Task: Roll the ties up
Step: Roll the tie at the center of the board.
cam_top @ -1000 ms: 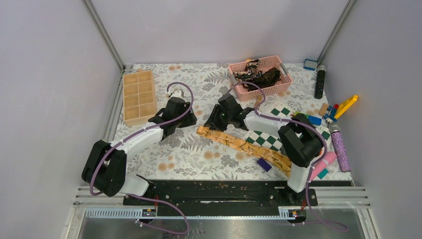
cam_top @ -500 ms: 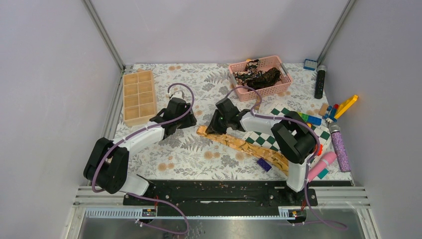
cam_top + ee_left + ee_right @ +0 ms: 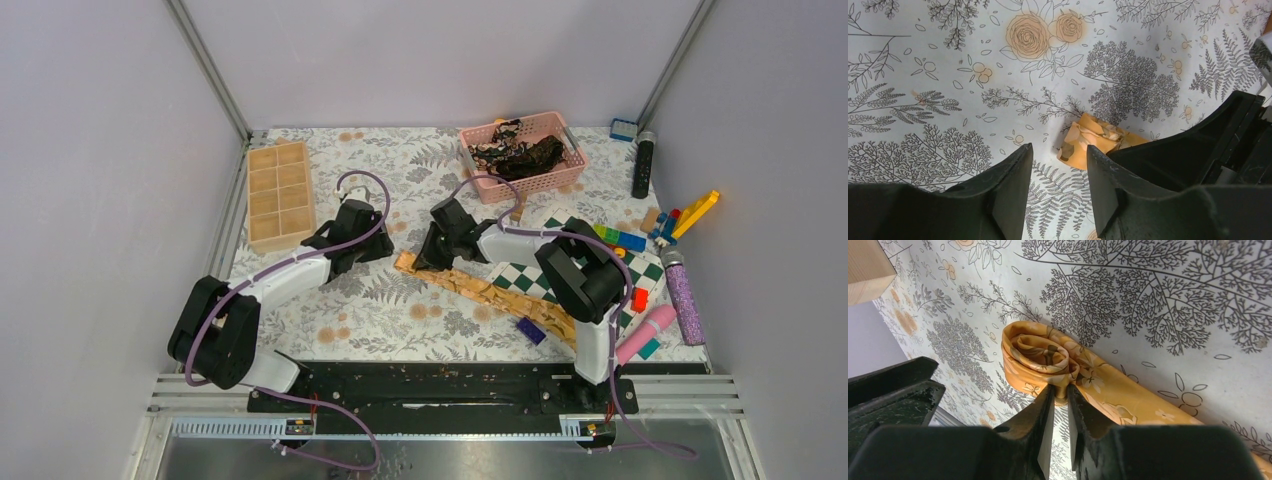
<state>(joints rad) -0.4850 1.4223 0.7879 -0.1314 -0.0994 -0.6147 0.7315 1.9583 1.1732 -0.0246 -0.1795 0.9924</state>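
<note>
Golden tie: centre frame, lying diagonally on floral cloth and partly over checkered board. Its left end is coiled, and both wrist views show the coil. Right gripper: nipping the coil's edge. Left gripper: spread, empty, just beside. Dark ties: in pink basket, upper right.

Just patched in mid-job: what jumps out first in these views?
The golden tie lies diagonally at centre, its left end curled into a small roll pinched by the right gripper. The left gripper hangs open close to that roll, not touching it. Far back, a pink basket holds the dark ties.
</note>
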